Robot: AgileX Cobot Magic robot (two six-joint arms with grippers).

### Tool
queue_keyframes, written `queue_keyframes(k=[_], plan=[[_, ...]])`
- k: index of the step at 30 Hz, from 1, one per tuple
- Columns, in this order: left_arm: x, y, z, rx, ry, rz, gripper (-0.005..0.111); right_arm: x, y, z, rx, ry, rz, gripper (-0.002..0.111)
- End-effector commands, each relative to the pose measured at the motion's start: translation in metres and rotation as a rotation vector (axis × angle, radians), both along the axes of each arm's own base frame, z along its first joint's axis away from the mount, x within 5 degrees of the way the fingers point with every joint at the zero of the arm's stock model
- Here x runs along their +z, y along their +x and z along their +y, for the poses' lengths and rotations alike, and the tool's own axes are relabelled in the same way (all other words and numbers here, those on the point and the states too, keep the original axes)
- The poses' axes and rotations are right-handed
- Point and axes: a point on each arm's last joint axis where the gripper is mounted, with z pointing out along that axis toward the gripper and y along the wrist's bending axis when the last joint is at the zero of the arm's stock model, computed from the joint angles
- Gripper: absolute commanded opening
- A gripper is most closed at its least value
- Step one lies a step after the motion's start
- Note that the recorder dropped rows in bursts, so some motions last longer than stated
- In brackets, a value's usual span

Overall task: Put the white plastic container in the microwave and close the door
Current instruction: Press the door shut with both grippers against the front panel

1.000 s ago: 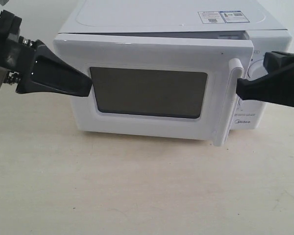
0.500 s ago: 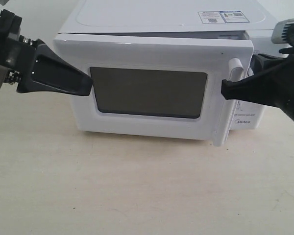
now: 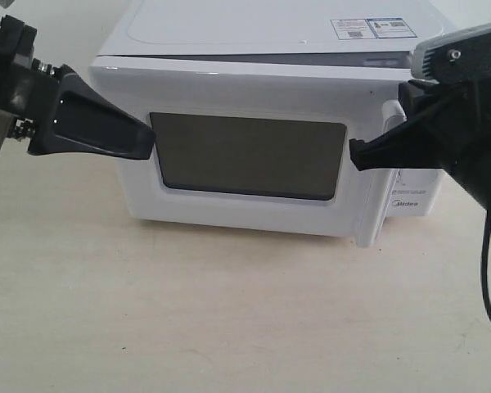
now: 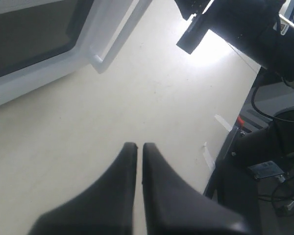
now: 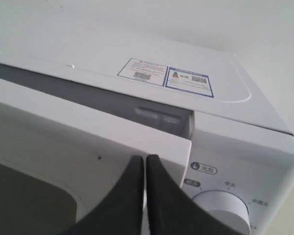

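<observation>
Okay, pale tabletop [image 3: 229, 319], and the microwave [image 3: 254, 33] stands on it toward the back. Its door [image 3: 254, 90] is nearly shut, with a thin gap showing along the top edge. My right jaws are pinched together and empty, tips at the door front just beside the handle [image 3: 390, 109]. My left jaws are pinched together too, holding nothing, over the tabletop by the window's [image 3: 245, 155] other side, apart from the door. One knob [image 5: 220, 208] shows near my right tips.
</observation>
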Motion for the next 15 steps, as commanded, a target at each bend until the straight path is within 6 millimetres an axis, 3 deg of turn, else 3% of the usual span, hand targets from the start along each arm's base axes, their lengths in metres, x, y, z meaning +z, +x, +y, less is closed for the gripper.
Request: queue_keyframes(k=[1,7,15], plan=[[0.001,-0.001,0.0,0.002,-0.008,-0.012,0.004,0.004,0.002,0.001,-0.001,-0.021,-0.029,0.0],[0.001,-0.001,0.0,0.002,-0.01,-0.011,0.004,0.004,0.002,0.0,-0.005,-0.029,-0.036,0.0],[0.003,-0.001,-0.001,0.004,-0.029,-0.008,0.004,-0.01,0.01,0.004,-0.018,-0.068,-0.009,0.0]])
